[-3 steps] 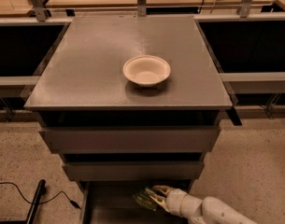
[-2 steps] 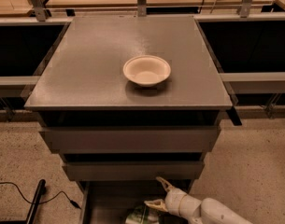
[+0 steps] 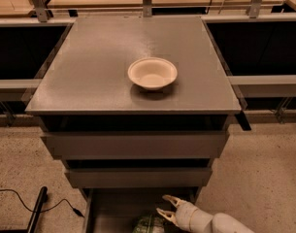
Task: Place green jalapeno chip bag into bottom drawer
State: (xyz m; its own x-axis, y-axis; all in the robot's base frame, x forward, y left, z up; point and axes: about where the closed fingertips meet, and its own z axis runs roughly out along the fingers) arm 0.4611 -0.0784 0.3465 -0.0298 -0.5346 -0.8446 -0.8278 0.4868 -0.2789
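Note:
The green jalapeno chip bag [image 3: 148, 224] lies on the floor of the open bottom drawer [image 3: 108, 213], at the bottom edge of the camera view, partly cut off. My gripper [image 3: 167, 205] is open and empty just right of and above the bag, its pale fingers [image 3: 172, 199] spread apart over the drawer. The white arm [image 3: 220, 223] reaches in from the lower right.
A white round bowl [image 3: 152, 73] sits on the grey cabinet top [image 3: 89, 72]. Two wider grey drawers [image 3: 138, 145] are shut above the open one. A black cable [image 3: 21, 205] lies on the speckled floor at the left. Wooden benches stand behind.
The gripper let go of the bag, which dropped onto the drawer floor. The fingers closed partway and the gripper has drawn slightly up and right of the bag.

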